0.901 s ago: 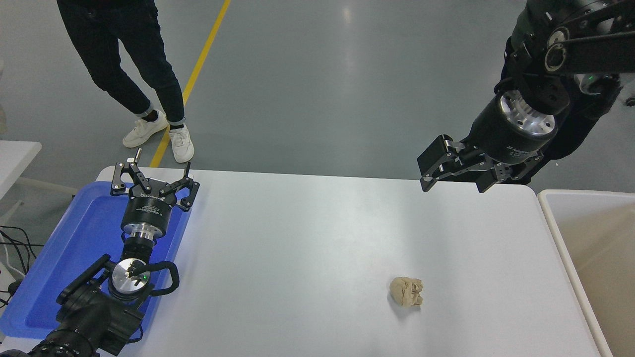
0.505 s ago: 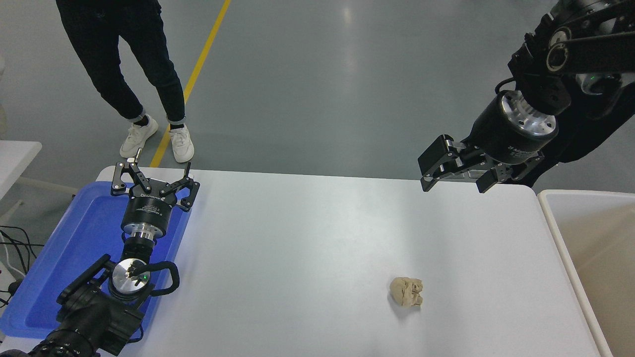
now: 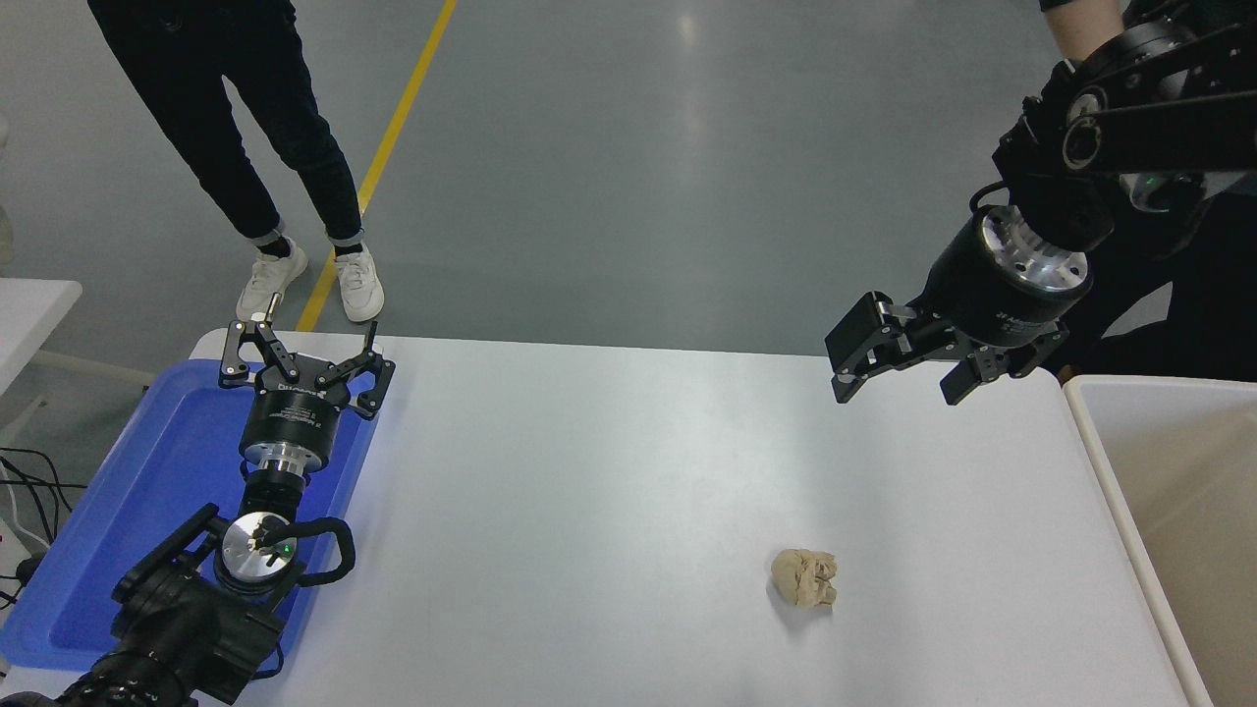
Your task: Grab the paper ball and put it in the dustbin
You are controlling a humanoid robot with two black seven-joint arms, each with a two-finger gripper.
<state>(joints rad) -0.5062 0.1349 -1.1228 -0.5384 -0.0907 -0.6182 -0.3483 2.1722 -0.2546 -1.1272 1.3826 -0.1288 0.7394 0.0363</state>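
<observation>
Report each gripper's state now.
Left gripper: open, empty, parked over the shallow blue plastic tray.
Right gripper: open, empty, above the table's far edge.

White surface (image 3: 609, 471); paper ball (image 3: 804, 577) on it, well right of blue tray (image 3: 147, 471) at left edge

The paper ball (image 3: 805, 577) lies on the table (image 3: 609, 471), near-right, with the dustbin (image 3: 1110, 462) just right of the table's edge.
</observation>
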